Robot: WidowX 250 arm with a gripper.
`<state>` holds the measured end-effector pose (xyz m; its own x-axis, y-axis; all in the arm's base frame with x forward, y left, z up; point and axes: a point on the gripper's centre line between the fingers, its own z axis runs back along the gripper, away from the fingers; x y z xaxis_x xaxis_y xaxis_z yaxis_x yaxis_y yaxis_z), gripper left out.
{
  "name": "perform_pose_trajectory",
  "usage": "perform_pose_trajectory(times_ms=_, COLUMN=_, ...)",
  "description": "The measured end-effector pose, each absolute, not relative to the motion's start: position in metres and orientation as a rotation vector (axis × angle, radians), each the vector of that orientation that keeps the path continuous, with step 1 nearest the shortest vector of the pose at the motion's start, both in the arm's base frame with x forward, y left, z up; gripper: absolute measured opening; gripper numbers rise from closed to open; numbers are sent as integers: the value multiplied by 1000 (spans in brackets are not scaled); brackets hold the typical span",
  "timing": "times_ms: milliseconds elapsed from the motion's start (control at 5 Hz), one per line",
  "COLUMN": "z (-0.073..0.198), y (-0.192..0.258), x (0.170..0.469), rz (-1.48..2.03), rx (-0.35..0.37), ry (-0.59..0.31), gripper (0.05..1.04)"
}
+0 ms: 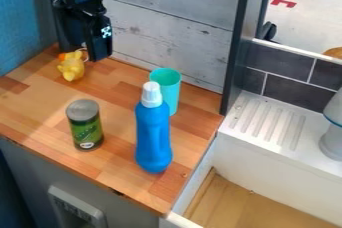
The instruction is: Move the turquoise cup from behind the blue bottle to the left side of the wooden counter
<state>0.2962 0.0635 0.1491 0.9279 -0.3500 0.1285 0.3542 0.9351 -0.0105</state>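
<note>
"Bottle (pixel 153 139) stands on the desk (pixel 120 169). And the toy (pixel 71 67)?"
"Ten-thirty from it, by the pincer (pixel 84 54)."
"Clenched or released?"
"Can't tell. Can (pixel 85 126) at nine, cup (pixel 172 92) near twelve."

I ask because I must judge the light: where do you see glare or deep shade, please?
Camera view: a pale sheen on the wooden counter, image-left of the green can; the black gripper looks very dark, with little surface detail.

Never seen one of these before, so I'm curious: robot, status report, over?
Gripper upper left, close over yellow toy; contact unclear. Green can, blue bottle, teal cup standing apart from both.
</note>
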Motion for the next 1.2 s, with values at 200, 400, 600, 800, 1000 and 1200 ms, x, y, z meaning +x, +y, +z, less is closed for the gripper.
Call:
perform_pose_trajectory(times_ms=200, z=140, y=63, x=296, rz=-355, rx=-46, ry=-99, gripper=1001)
perform_pose_trajectory(times_ms=400, z=141, y=66, x=317, rz=-337, rx=-38, ry=-143, gripper=1001)
perform_pose_trajectory(times_ms=600, z=141, y=64, x=333, rz=-345, rx=-48, ry=-173, gripper=1001)
perform_pose_trajectory(times_ms=800, z=134, y=59, x=345, rz=-336, rx=-50, ry=-162, gripper=1001)
perform_pose_trajectory(times_ms=1000, z=124, y=56, x=357, rz=-294, rx=-52, ry=-162, gripper=1001)
perform_pose_trajectory(times_ms=1200, z=118, y=54, x=370, rz=-262, rx=-62, ry=-167, gripper=1001)
